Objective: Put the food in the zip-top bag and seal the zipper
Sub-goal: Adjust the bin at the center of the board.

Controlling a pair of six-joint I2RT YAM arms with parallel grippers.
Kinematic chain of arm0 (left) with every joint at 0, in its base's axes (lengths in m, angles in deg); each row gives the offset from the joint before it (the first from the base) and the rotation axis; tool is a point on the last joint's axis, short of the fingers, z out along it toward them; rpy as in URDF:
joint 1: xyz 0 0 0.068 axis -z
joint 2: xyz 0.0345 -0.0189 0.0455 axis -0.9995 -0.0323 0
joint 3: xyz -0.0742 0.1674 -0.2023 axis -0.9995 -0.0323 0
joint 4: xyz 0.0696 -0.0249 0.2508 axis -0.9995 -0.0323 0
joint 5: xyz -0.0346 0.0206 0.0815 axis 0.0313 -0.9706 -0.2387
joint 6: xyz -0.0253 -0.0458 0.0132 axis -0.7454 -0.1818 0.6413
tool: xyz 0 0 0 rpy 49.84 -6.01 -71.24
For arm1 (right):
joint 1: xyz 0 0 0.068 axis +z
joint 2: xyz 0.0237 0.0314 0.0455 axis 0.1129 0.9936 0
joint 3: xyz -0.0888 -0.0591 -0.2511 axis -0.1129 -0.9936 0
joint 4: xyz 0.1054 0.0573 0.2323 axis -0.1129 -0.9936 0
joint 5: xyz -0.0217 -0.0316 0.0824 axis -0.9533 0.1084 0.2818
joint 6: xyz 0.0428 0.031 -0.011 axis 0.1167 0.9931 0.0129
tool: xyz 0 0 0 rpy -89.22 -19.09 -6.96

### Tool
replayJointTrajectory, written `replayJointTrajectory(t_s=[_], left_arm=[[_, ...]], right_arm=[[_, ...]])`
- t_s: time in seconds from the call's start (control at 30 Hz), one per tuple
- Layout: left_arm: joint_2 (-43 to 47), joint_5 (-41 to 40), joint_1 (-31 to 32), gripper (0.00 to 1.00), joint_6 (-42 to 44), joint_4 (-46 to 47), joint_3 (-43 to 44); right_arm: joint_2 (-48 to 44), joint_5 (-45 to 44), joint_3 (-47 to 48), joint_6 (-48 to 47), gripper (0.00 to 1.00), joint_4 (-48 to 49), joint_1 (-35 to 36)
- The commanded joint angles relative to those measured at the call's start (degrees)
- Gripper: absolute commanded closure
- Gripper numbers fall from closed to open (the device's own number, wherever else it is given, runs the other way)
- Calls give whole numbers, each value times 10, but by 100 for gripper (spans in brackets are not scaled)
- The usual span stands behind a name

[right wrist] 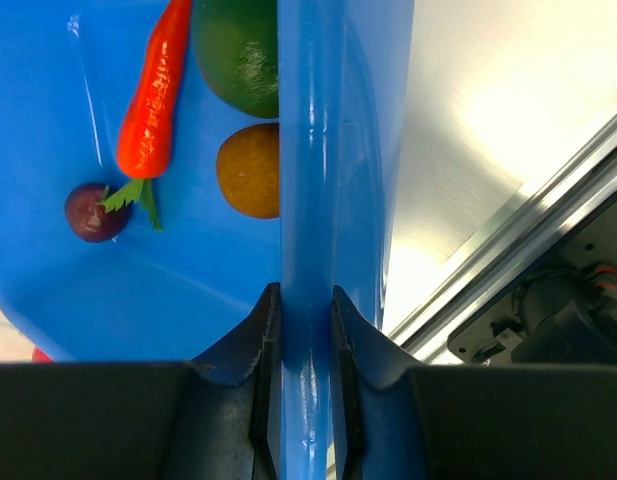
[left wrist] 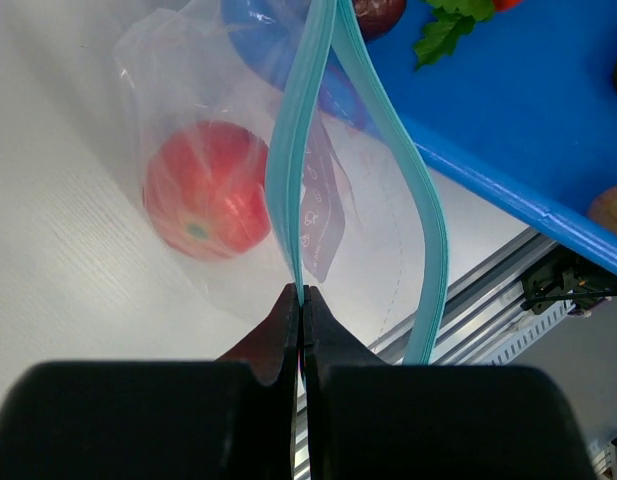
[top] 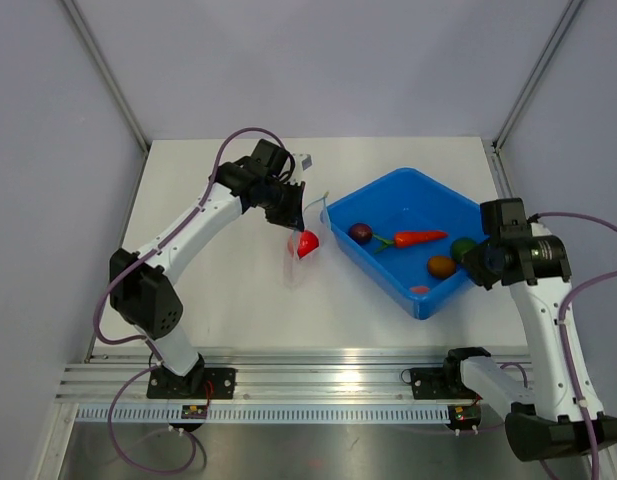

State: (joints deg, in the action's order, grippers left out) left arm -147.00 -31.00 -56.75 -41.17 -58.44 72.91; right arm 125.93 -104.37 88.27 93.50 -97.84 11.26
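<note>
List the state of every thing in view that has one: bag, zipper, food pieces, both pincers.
zip-top bag: mouth open, held by one edge.
zipper: unsealed, strips apart.
red food: inside the bag.
carrot: in the blue tray.
purple round: in the tray.
green round: in the tray.
brown round: in the tray.
left pincer: shut on one zipper strip.
right pincer: shut on the tray's rim.
</note>
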Motion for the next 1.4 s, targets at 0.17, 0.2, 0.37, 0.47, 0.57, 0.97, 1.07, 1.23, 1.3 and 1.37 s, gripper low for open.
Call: replayJointTrajectory(t_s=[0.17,0.2,0.37,0.47,0.57,0.97,1.07,1.23,1.3,1.37], left_arm=[[47,6,-4,100,8,30,-26],[48,6,-4,100,8,30,-28],[44,11,-5,100,7,32,-25],[44,10,-5,100,8,32,-26],[43,11,-6,100,8,32,-26],[33,11,-10,100,10,28,-22],[29,10,-11,100,9,29,-19],[15,12,-13,100,8,25,-9],[13,11,-14,100,9,25,-9],[11,11,-18,100,9,22,-6]], right_arm=[[100,-85,162,-50,100,-49,1],[103,-73,172,-51,100,-48,1],[101,-62,165,-47,100,-33,2],[87,-60,147,-40,100,-26,2],[69,-64,118,-32,100,-18,1],[-138,-27,-190,141,100,165,1],[-172,-36,-246,185,100,180,2],[-175,-3,-327,276,100,236,2],[-163,30,-353,303,100,266,2],[-141,47,-360,323,100,290,2]])
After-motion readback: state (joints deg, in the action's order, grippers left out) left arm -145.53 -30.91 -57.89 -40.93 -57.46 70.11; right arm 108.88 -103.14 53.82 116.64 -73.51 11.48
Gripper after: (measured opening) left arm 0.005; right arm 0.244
